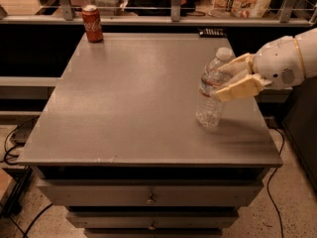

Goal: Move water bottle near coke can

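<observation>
Gripper (pixel 224 79) over the right side of the desk (pixel 133 98): we saw its fingers (pixel 238 88) pinching the water bottle (pixel 210 103), coke can (pixel 92 24) well apart, far-left corner.

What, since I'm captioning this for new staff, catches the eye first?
The robot's pale hand, reaching in from the right, is shut on the tilted water bottle near the right edge of the table. The red coke can stands alone at the far left corner.
</observation>
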`<state>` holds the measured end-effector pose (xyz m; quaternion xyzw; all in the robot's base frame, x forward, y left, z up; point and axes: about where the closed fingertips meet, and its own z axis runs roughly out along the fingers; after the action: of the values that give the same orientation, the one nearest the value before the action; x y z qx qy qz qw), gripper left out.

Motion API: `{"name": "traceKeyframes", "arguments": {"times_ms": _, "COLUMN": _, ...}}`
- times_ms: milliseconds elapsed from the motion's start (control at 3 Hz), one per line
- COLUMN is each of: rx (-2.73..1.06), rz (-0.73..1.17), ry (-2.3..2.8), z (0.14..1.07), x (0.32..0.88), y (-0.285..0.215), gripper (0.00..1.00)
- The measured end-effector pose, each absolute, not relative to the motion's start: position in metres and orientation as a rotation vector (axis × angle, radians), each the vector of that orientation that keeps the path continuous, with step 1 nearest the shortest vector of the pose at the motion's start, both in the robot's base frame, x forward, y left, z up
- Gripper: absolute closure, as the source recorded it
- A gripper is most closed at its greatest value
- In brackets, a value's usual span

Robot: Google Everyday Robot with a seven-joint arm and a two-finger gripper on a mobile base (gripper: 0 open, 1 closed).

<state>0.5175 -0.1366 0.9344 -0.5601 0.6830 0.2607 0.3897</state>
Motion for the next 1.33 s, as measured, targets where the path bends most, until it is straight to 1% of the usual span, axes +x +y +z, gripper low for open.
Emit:
{"name": "traceKeyframes", "arguments": {"times_ms": 333, "rx": -1.416, "rz": 0.691, "ry": 1.673, "z": 0.95, "x": 0.535, "y": -0.109, "gripper": 1.0}}
{"name": "traceKeyframes", "arguments": {"times_ms": 1000, "rx": -1.38, "rz": 0.619, "ry": 1.624, "z": 0.963, "x": 0.59, "y": -0.044, "gripper": 1.0}}
{"name": "traceKeyframes", "arguments": {"times_ms": 1333, "rx": -1.279, "rz": 0.54, "ry": 1.65, "z": 0.957, "x": 0.653, "y": -0.004, "gripper": 1.0}}
